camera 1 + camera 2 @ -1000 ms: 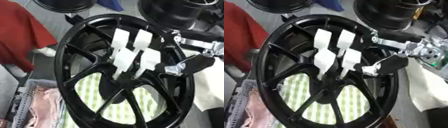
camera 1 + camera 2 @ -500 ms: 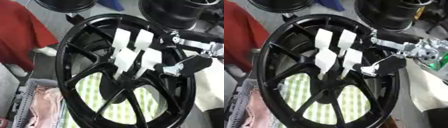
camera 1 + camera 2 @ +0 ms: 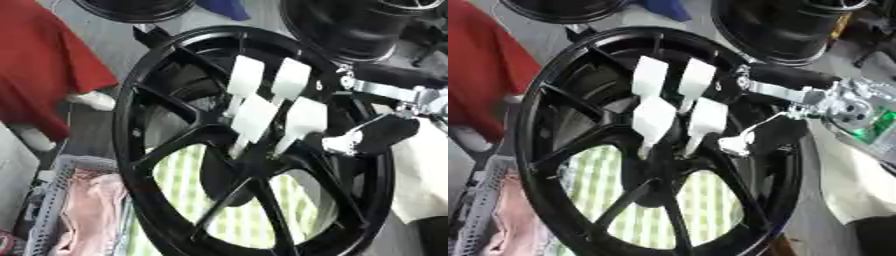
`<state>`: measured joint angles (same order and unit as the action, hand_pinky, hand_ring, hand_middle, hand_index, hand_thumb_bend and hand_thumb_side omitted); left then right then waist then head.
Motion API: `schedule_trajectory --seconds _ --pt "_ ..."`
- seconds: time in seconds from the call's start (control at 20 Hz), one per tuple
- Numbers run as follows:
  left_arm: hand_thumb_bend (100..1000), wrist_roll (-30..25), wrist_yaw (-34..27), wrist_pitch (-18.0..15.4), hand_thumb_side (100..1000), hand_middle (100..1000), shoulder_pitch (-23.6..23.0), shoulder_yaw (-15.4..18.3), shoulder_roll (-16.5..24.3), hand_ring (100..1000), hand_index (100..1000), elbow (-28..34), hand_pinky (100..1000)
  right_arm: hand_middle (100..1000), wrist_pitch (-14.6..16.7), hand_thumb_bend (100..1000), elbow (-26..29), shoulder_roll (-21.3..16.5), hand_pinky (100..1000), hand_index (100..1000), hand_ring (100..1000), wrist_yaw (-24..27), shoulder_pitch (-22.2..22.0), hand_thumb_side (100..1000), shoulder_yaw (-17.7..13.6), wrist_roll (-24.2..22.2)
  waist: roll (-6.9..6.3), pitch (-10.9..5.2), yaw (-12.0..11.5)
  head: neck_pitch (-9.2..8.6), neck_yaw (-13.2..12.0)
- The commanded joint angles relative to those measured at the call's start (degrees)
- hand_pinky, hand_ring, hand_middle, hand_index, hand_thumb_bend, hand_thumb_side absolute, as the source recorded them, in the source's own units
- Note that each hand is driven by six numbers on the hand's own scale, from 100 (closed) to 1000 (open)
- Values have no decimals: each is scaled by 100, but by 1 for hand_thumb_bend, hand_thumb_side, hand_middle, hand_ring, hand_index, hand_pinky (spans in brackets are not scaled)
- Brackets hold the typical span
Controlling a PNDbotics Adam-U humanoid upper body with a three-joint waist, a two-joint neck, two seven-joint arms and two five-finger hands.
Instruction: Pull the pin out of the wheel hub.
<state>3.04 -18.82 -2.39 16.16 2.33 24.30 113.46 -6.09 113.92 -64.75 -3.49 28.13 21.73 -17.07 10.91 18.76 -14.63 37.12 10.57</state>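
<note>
Here the right robot hand reaches in from the right, its dark thumb and fingers curled at the inner edge of the black wheel hub, just right of the centre. Whether it pinches anything cannot be told. To the left of the robot hand, almost touching it, 4 white paddle-shaped pins stand in 2 pairs, tilted, their thin stems pointing down toward the hub's centre. Through the spokes below the robot hand shows a green-and-white checked cloth. Far left of the robot hand and lower, a grey mesh basket holds pink fabric. A red cloth lies well left and above. Above the robot hand stands a dark tyre-like drum. The left robot hand shows in neither view.
</note>
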Motion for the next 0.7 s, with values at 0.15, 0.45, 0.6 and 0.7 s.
schedule_trajectory --seconds 0.15,0.45,0.6,0.7 --pt "100 15 10 12 725 663 70 30 88 706 812 113 950 484 -40 346 67 -85 727 726 672 59 82 393 -30 123 -37 -90 -5 -46 17" --pt "100 29 24 15 725 662 61 37 80 707 812 113 951 443 -106 294 67 -54 697 648 639 197 96 360 -5 320 -29 -91 -16 -44 13" --pt "100 33 27 16 726 662 60 39 77 707 812 113 951 438 -116 289 67 -42 685 628 630 270 102 290 10 383 -23 -91 -16 -42 14" --pt "100 36 32 18 727 662 58 41 75 708 812 113 952 426 -125 280 67 -28 666 607 619 342 100 223 25 406 -20 -86 -19 -43 16"
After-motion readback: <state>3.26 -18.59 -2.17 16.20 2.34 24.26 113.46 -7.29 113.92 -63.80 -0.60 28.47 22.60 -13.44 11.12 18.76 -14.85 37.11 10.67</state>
